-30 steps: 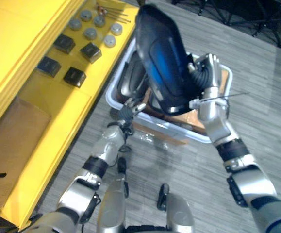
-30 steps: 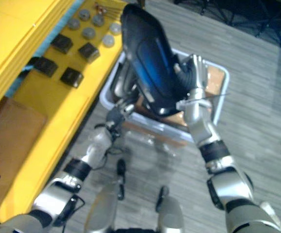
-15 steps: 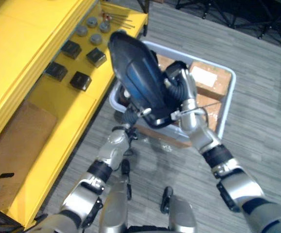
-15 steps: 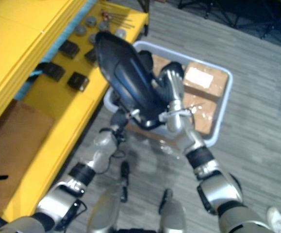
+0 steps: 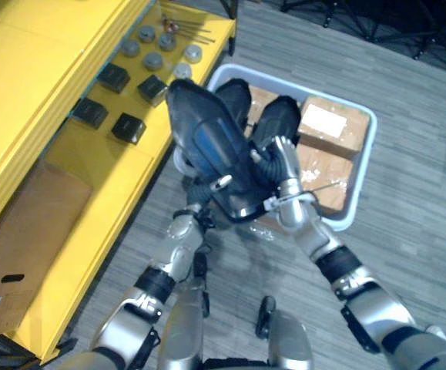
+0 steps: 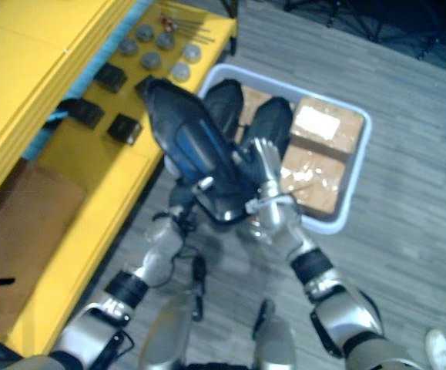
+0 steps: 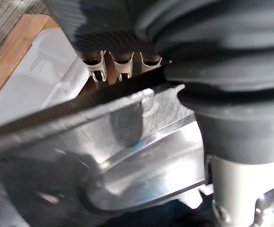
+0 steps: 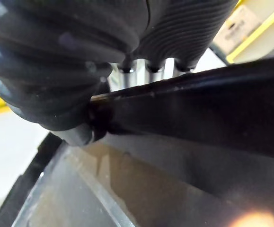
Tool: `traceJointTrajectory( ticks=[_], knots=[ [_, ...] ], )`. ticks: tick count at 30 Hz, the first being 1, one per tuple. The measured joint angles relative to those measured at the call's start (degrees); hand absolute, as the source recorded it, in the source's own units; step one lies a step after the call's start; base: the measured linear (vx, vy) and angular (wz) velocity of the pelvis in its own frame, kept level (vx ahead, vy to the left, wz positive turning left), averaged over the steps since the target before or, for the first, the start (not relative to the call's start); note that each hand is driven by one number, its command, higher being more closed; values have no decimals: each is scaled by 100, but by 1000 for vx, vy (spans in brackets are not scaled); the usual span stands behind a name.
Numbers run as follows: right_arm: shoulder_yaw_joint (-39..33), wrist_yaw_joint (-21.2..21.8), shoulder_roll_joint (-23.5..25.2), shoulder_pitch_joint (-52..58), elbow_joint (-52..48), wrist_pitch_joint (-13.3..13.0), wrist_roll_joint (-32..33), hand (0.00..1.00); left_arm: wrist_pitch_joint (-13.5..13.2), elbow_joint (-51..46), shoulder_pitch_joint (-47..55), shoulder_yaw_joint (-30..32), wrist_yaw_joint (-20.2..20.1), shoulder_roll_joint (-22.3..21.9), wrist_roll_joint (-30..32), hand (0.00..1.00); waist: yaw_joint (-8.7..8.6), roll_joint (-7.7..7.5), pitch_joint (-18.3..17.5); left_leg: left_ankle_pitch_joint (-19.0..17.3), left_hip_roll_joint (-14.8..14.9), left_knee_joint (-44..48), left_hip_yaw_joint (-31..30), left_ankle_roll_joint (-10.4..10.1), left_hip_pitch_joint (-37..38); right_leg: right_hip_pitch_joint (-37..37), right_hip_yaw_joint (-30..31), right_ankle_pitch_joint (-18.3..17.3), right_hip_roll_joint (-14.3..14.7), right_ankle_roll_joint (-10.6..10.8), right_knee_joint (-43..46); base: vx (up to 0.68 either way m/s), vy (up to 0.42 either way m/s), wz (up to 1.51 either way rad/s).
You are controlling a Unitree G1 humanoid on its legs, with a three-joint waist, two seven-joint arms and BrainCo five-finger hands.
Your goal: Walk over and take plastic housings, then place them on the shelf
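A large dark plastic housing (image 5: 207, 142) with a blue sheen hangs tilted between both hands, over the near left corner of the white bin (image 5: 361, 193) and beside the yellow shelf (image 5: 92, 177). My right hand (image 5: 283, 158) grips its right edge. In the right wrist view the fingers (image 8: 148, 68) lie past the housing's rim (image 8: 198, 109) and the thumb closes on the near side. My left hand (image 5: 198, 199) is just starting to close on the lower left edge, mostly hidden. In the left wrist view its fingers (image 7: 122, 66) hook over the rim (image 7: 103, 142).
The bin holds two more dark housings (image 5: 234, 96) and brown cardboard boxes (image 5: 330, 123). On the shelf lie small black blocks (image 5: 115, 77), grey discs (image 5: 153, 60) and a brown cardboard panel (image 5: 22, 223). Grey plank floor (image 5: 407, 254) stretches to the right.
The housing has come down and moved left toward the shelf, held in my right hand, with the left about to grip. It now covers less of the bin, bringing more of the bin into view.
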Motion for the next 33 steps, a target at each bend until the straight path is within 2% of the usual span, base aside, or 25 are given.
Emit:
traceJointTrajectory(
  ticks=[16,20,21,24,33],
  knots=[
    [293,-299,399,293,-487,-38,255,100,-205,-36,302,98,1,-34,-164,100,-36,8,4,-1,5,3,26,0,46,30,19,-1,-15,1,11,0,0,0],
    [286,-571,390,479,-727,-325,250,100,-478,-401,483,84,136,11,393,100,-59,8,4,-15,10,-25,40,-17,138,102,25,-4,-12,1,2,-2,-4,-1],
    [282,-668,387,518,-727,-406,250,0,-515,-495,488,48,274,56,629,100,-60,8,4,-16,8,-63,55,-18,187,109,32,-4,-13,1,0,-10,-17,-6],
    [247,-808,292,557,-736,-532,253,0,-536,-687,485,-46,512,88,1019,100,-75,7,4,-13,8,-78,63,-18,194,112,42,-1,-14,4,-6,-3,-5,-2],
    [229,-914,156,838,-752,-906,364,0,-539,-741,476,-357,799,232,1298,100,-112,-4,-7,-8,12,-100,124,-19,322,221,71,4,-11,9,-86,16,-12,-2]
  ],
)
